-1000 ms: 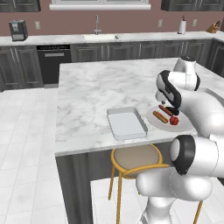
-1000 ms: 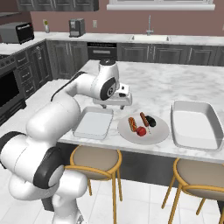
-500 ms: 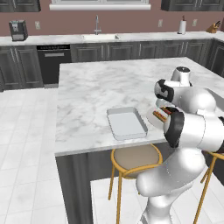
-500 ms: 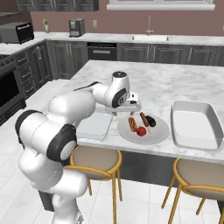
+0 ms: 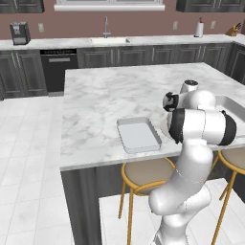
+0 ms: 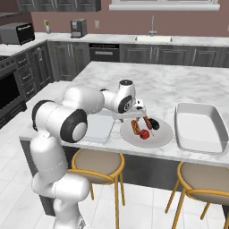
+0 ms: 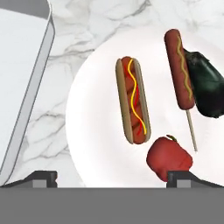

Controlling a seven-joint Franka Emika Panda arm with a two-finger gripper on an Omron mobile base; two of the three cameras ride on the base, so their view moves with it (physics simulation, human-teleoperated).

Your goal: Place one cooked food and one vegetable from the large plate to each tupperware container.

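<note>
On the marble island (image 6: 179,85), the gripper (image 7: 112,177) hovers wide open over the large plate (image 7: 96,144) — hot dog (image 7: 132,105), red vegetable (image 7: 168,157).

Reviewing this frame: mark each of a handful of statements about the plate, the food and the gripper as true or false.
1. The gripper is open and holds nothing. True.
2. The hot dog lies in the smaller tray. False: it lies on the large plate.
3. The red vegetable sits on the plate beside the hot dog. True.
4. The larger tray already holds food. False: it looks empty.
5. A corn dog on a stick lies next to a dark vegetable. True.
</note>
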